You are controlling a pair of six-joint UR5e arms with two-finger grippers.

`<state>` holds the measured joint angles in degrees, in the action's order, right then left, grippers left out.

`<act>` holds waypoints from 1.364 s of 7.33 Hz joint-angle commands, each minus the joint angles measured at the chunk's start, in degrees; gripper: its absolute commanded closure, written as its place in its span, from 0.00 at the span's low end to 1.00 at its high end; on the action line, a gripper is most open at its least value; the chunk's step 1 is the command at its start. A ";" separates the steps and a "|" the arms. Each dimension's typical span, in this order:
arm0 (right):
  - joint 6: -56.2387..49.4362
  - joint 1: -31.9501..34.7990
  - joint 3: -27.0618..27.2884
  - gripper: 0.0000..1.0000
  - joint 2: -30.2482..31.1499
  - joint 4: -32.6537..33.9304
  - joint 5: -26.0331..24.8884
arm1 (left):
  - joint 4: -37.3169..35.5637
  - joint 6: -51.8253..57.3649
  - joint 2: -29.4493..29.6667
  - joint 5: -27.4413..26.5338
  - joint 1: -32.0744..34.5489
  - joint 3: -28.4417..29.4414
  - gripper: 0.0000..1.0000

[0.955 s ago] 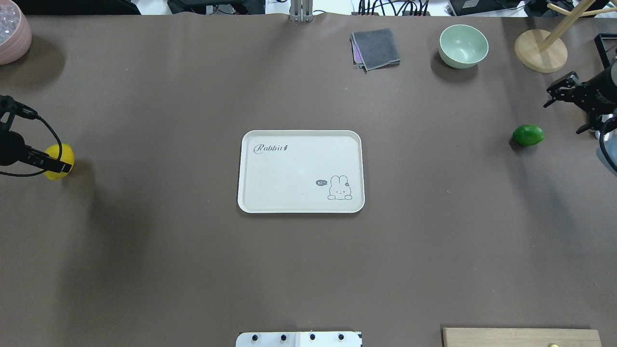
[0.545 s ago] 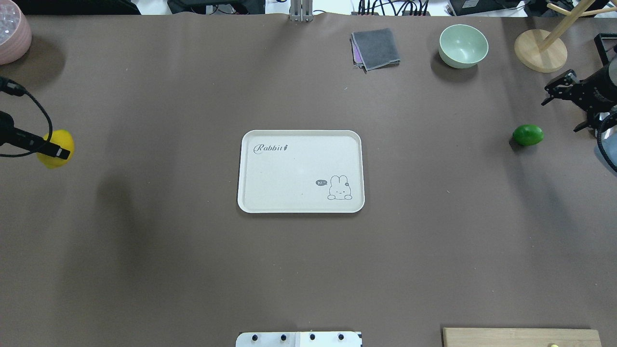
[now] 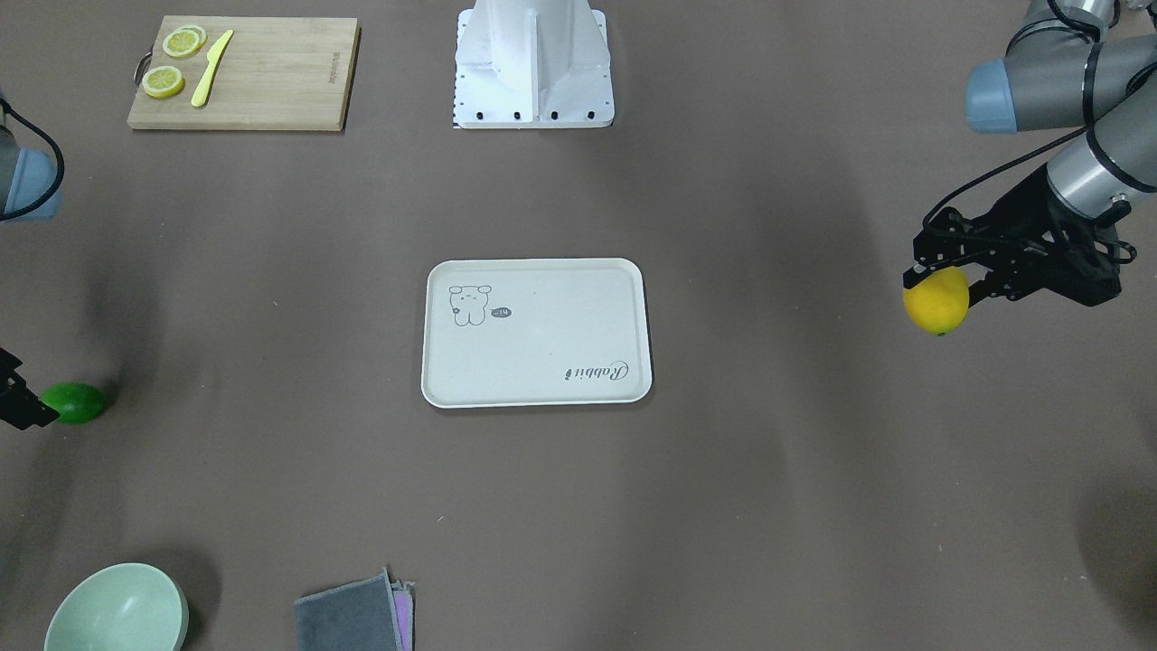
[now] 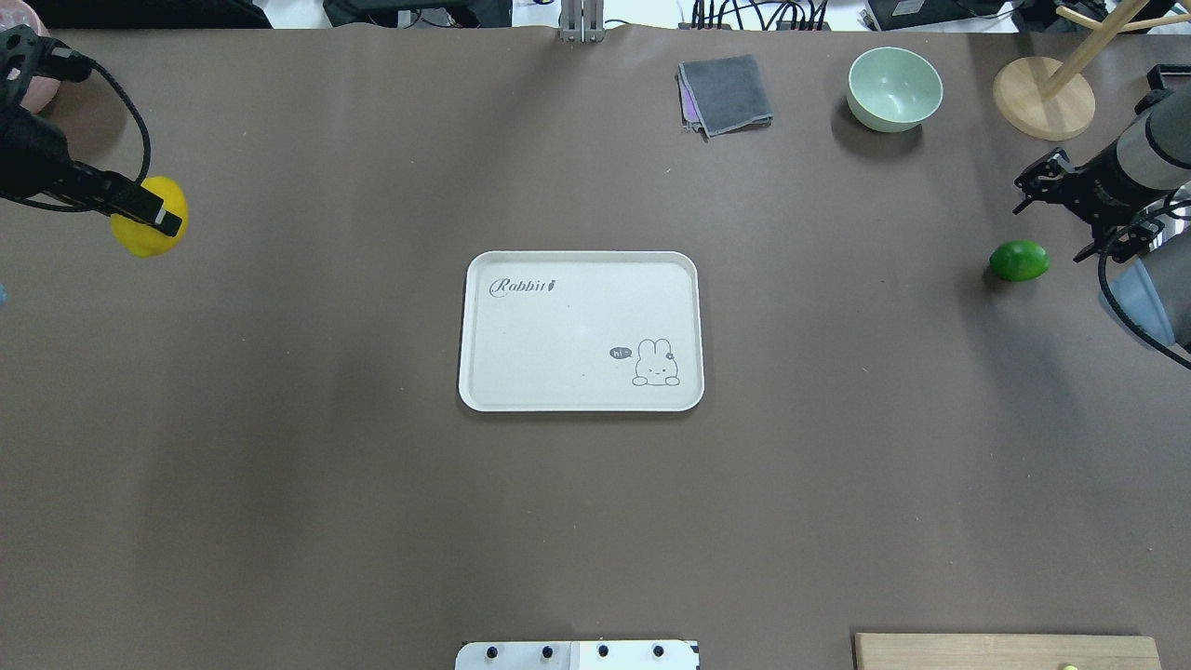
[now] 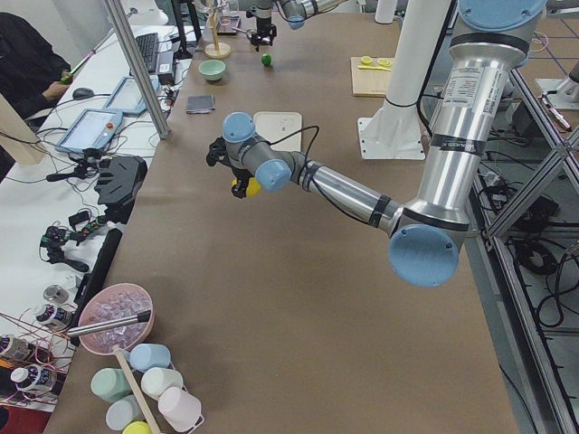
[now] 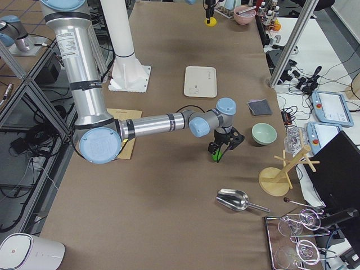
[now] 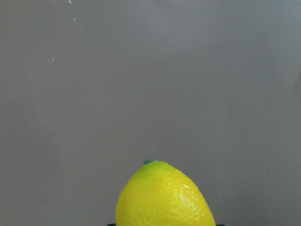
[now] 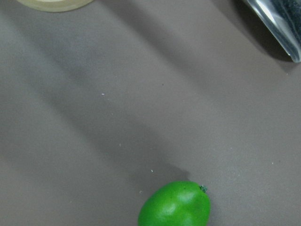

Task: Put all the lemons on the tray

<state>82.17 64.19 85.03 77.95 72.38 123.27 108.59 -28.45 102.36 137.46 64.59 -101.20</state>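
Note:
The yellow lemon (image 4: 151, 223) hangs in my left gripper (image 4: 153, 216), which is shut on it above the table at the far left; it also shows in the front view (image 3: 936, 303) and the left wrist view (image 7: 164, 197). The green lemon (image 4: 1019, 261) lies on the table at the right, also seen in the front view (image 3: 74, 402) and the right wrist view (image 8: 175, 205). My right gripper (image 4: 1059, 219) is open and empty, just beside and above it. The cream tray (image 4: 558, 326) with the rabbit drawing sits empty at the table's centre (image 3: 542, 344).
A pale green bowl (image 4: 894, 88), a folded grey cloth (image 4: 727, 93) and a wooden stand (image 4: 1043, 99) sit at the far right. A bamboo cutting board (image 3: 271, 77) with lemon slices and a knife lies near the robot's base. A metal scoop (image 6: 233, 198) lies beyond the green lemon.
My left gripper has lifted the yellow lemon off the table and carried it farther away and slightly towards the centre. My right gripper has moved closer to the green lemon.

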 commanded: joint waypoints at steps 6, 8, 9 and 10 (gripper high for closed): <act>-0.08 -4.42 -2.76 0.01 0.01 -0.23 -4.08 | -0.66 0.24 1.70 -2.28 -0.08 0.12 1.00; 0.01 -4.69 -3.03 0.01 -0.17 -0.23 -4.27 | -0.84 -0.02 4.41 -2.28 -0.34 1.35 1.00; 0.01 -4.78 -2.94 0.01 -0.26 -0.23 -4.27 | -0.75 -1.15 5.91 -2.28 -0.60 3.01 1.00; 0.01 -4.78 -2.94 0.01 -0.26 -0.23 -4.27 | -0.66 -4.38 7.40 -3.59 -2.34 3.37 1.00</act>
<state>82.16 59.48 82.08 77.74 72.16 119.04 107.84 -30.03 107.91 134.85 63.68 -98.78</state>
